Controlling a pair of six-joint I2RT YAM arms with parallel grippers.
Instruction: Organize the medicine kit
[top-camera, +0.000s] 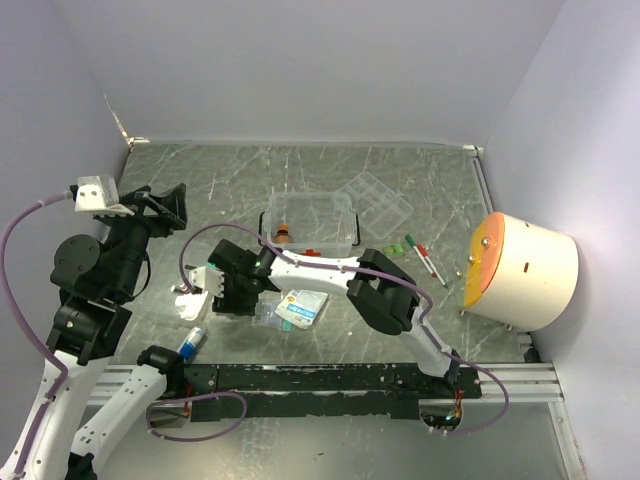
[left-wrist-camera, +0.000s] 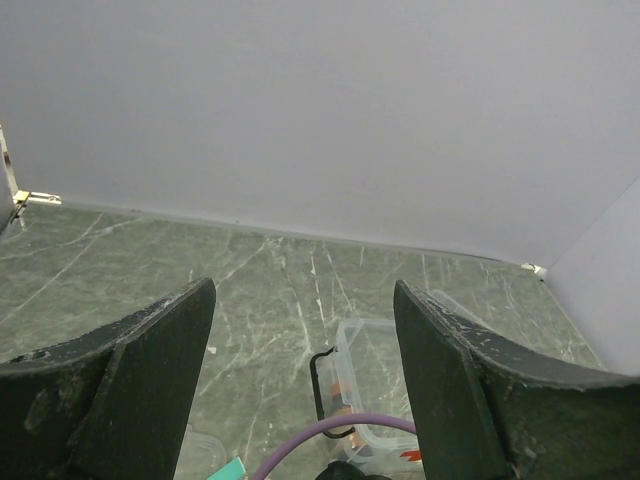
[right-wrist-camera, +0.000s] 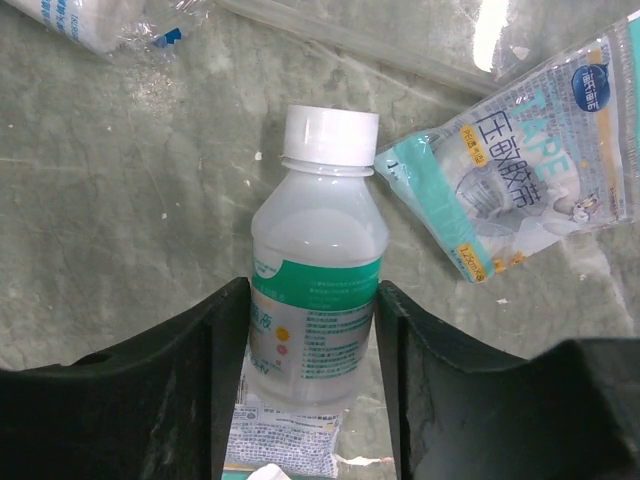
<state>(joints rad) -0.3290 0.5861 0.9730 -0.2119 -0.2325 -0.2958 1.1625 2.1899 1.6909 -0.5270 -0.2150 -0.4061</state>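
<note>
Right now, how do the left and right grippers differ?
The left gripper is wide open with nothing between its fingers. The right gripper is closed on the white bottle, with its fingers against both sides.

The left gripper sits high above the table, looking out over the medicine kit. The right gripper is low and reaches across to the table's left side.

Both have the same dark two-finger build.

The left arm (top-camera: 90, 290) stands folded over its base at 8 o'clock in the top view. The left gripper (top-camera: 168, 205) is held high and points toward 2 o'clock, jaws wide apart with nothing between them. The right arm (top-camera: 390, 295) reaches low from its base at 5 o'clock toward 9 o'clock, elbow bent mid-span, and the right gripper (top-camera: 212, 285) has its jaws set against both sides of a white bottle (right-wrist-camera: 320, 240).
</note>
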